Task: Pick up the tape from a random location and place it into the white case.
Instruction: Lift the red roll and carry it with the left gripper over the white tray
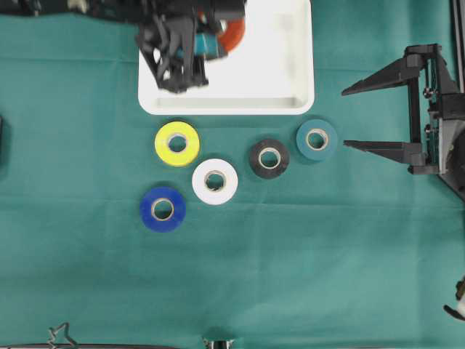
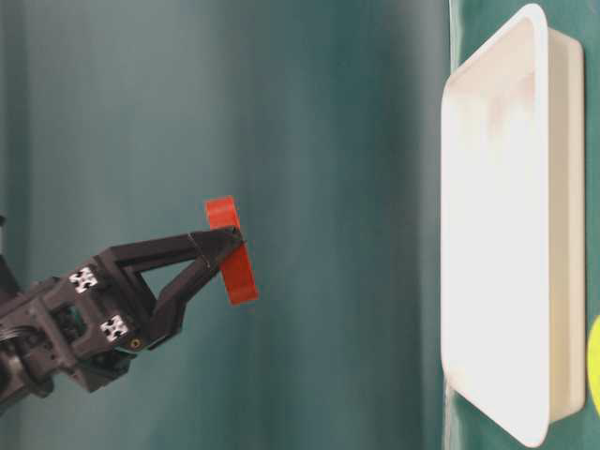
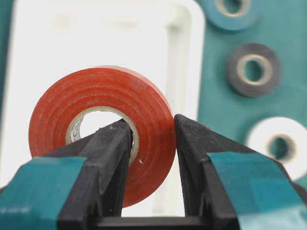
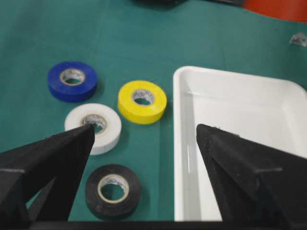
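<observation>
Overhead view, top of frame: large shallow white rectangular plastic tray with rounded corners and raised rim (image 1: 298,73), resting on the green cloth-covered table (image 1: 327,254). The black left gripper (image 1: 218,35) sits over the tray's upper left part, clamped on a roll of orange-red tape (image 1: 234,33).

Left wrist view: one finger passes through the roll's cardboard core, the other presses the outer face, so the roll's wall is pinched between them. Roll (image 3: 103,124) stands on edge, upright in the jaws. White tray fills the background behind it.

Table-level view: the orange-red roll (image 2: 232,253) hangs clear of the tray (image 2: 562,234), held in the air at the fingertips; gap between roll and tray is plain.

Five other rolls lie flat on the cloth just below the tray in the overhead view:
- yellow tape roll (image 1: 177,143), left, nearest the tray rim
- white tape roll (image 1: 215,181), centre
- blue tape roll (image 1: 163,209), lower left
- black tape roll (image 1: 269,158), right of centre
- teal tape roll (image 1: 317,139), furthest right

Right gripper (image 1: 349,116) at the right edge of the overhead view, fingers spread wide, holding nothing. Its lower fingertip lies near the teal roll, not touching.
</observation>
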`<action>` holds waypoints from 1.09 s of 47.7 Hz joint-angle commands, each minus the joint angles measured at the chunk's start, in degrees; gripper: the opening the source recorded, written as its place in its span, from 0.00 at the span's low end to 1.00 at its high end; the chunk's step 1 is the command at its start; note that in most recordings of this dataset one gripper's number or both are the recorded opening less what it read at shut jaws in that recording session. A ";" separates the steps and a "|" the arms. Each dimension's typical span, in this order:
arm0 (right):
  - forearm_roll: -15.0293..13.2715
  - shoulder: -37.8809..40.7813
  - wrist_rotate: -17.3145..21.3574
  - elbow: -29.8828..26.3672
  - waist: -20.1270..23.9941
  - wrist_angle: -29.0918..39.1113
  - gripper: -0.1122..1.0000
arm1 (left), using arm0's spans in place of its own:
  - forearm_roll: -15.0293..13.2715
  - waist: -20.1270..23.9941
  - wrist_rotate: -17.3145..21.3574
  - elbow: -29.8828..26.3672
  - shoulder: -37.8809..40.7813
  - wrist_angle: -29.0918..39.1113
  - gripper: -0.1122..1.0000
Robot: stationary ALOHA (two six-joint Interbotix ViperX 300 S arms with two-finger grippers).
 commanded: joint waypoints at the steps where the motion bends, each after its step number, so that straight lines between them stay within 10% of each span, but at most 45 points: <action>1: -0.18 0.18 -0.09 -1.67 -0.09 0.00 0.93 | 0.18 1.85 0.09 -1.14 -0.88 -0.53 0.32; 52: -0.18 0.18 -0.09 -2.02 -0.09 0.53 0.93 | 0.18 2.55 0.00 -2.72 1.76 -2.02 0.32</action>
